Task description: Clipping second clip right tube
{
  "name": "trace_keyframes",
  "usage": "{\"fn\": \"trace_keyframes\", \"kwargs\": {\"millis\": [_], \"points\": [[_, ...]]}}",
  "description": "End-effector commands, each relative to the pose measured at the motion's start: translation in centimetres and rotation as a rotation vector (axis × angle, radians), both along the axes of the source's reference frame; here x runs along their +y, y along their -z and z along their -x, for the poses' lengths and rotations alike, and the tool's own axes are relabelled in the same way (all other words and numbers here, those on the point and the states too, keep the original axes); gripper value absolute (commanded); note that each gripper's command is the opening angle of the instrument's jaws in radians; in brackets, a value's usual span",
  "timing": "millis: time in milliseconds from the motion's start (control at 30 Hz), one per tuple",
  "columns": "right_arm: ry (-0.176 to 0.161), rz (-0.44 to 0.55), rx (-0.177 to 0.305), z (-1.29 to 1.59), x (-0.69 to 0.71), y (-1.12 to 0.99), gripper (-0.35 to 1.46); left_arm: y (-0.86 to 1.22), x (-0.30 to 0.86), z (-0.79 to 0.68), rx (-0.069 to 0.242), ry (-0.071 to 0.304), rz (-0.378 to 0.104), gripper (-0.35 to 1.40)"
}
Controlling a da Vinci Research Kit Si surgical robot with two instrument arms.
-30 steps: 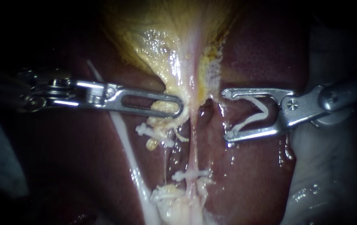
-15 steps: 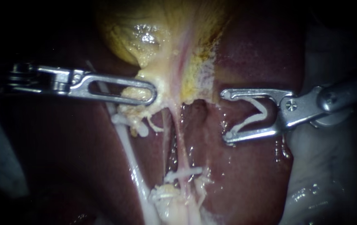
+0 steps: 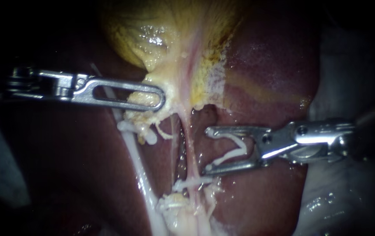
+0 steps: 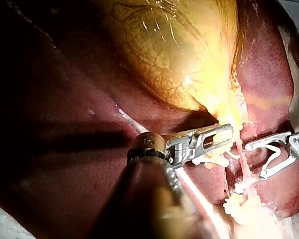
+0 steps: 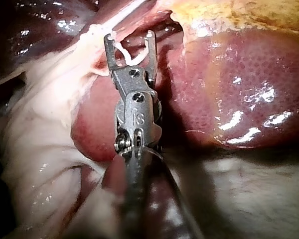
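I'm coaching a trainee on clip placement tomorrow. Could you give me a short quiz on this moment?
1. True or false: the right tube bears no clip yet.
2. The left instrument grips: A) the liver; B) yellowish tissue at the gallbladder neck; C) a tube.
3. What do the right instrument's jaws carry, and where is it relative to the tube?

Key: 1 false, a shut clip already crosses it. 2 B. 3 an open clip, beside the tube, not yet around it.
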State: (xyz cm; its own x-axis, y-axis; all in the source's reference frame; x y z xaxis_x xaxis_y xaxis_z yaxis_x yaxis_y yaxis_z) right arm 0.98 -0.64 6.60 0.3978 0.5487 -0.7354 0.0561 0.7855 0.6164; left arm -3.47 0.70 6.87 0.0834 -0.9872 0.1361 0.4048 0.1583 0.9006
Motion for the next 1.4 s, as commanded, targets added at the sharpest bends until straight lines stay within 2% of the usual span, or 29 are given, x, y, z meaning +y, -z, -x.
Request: {"fn": "trace_keyframes", "kwargs": {"millis": [33, 267, 533, 667, 767, 867, 900, 933, 1233, 1400], "points": [[0.0, -0.019, -0.004, -0.05, -0.04, -0.04, 0.49, 0.0, 0.0, 0.0, 0.0, 0.0, 0.0, -0.35], [0.01, -0.079, -0.005, -0.29, -0.19, -0.16, 0.49, 0.0, 0.0, 0.0, 0.0, 0.0, 0.0, -0.35], [0.012, -0.146, 0.057, -0.42, -0.23, -0.13, 0.45, 0.0, 0.0, 0.01, 0.0, 0.0, 0.0, -0.35], [0.001, -0.163, 0.061, -0.43, -0.22, -0.12, 0.41, 0.0, 0.0, 0.01, 0.0, 0.0, 0.0, -0.35], [-0.007, -0.19, 0.052, -0.41, -0.22, -0.13, 0.27, 0.0, 0.0, 0.01, 0.0, 0.0, 0.0, -0.35], [-0.031, -0.234, 0.031, -0.36, -0.22, -0.12, -0.1, 0.0, 0.0, 0.01, 0.0, 0.0, 0.0, -0.35], [-0.042, -0.266, 0.019, -0.34, -0.21, -0.12, -0.27, 0.0, 0.0, 0.01, 0.0, 0.0, 0.0, -0.35], [-0.048, -0.288, 0.012, -0.33, -0.21, -0.12, -0.35, 0.0, 0.0, 0.01, 0.0, 0.0, 0.0, -0.35], [-0.062, -0.331, 0.0, -0.29, -0.2, -0.13, -0.35, -0.01, 0.0, 0.01, 0.0, 0.0, 0.001, -0.35], [-0.051, -0.334, 0.004, -0.29, -0.22, -0.13, -0.35, -0.02, 0.0, 0.01, 0.0, 0.0, 0.001, -0.35]]}}
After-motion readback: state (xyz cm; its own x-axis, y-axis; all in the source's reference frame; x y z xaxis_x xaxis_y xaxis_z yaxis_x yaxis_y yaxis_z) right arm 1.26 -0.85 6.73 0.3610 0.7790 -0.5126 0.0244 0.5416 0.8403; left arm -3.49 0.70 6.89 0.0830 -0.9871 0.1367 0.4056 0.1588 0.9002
